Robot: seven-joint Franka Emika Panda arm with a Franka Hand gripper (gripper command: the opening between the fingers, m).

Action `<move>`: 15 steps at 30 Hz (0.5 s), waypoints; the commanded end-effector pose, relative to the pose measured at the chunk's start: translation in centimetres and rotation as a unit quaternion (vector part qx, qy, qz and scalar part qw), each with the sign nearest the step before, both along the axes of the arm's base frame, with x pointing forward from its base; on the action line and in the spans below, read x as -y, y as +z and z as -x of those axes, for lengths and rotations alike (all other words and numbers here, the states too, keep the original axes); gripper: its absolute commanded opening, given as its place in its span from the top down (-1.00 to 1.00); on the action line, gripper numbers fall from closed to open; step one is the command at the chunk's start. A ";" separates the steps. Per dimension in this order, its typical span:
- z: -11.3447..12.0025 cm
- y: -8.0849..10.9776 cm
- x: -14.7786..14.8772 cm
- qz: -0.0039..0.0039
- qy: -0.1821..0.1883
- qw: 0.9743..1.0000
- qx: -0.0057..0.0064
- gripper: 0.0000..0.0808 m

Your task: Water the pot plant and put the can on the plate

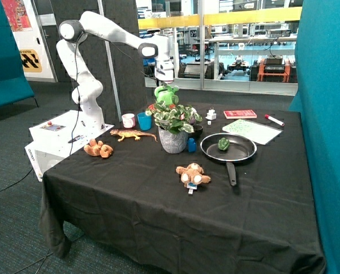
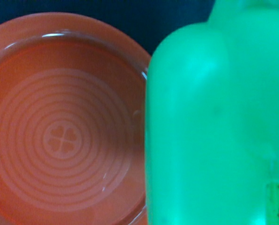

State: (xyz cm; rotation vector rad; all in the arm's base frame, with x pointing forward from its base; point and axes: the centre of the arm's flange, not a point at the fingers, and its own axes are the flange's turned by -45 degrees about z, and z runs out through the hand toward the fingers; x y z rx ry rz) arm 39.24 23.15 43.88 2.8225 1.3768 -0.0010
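Tool: While the can (image 1: 166, 95) hangs right under your tool (image 1: 165, 80) in the air, you can judge it clamped on the can, though the fingers themselves are hidden in both views.
Can: Your can is held aloft just behind the pot plant (image 1: 174, 124), and in the wrist view its green body (image 2: 214, 126) fills the side next to the plate (image 2: 64, 136).
Handling: You can judge it light, hollow plastic with a smooth, glossy skin, so it may slip or swing if held loosely; any water inside would shift its weight as you tilt.
Hold: You would do best gripping at the top, by the handle or neck, where the rounded body narrows.
Plate: Your orange plate lies below and beside the can on the black worktop (image 1: 158, 200), bare, with ringed grooves.
Pot plant: It stands in front of the plate, its leaves in front of the can; brushing them is your risk.
Progress: You have not yet set the can down; whether watering is done cannot be told.
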 end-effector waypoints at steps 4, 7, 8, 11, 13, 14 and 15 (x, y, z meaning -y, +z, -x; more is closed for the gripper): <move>1.8 -0.6 -0.7 -0.001 0.020 1.000 0.000 1.00; 2.1 -0.8 -0.9 -0.001 0.025 1.000 0.000 1.00; 2.2 -1.0 -1.0 -0.001 0.025 1.000 0.000 1.00; 2.5 -1.3 -1.3 -0.001 0.034 0.999 0.000 1.00; 2.6 -1.4 -1.5 -0.001 0.037 0.999 0.000 1.00; 2.7 -1.5 -1.6 -0.001 0.040 0.999 0.000 1.00; 2.8 -1.6 -1.7 -0.001 0.042 0.999 0.000 1.00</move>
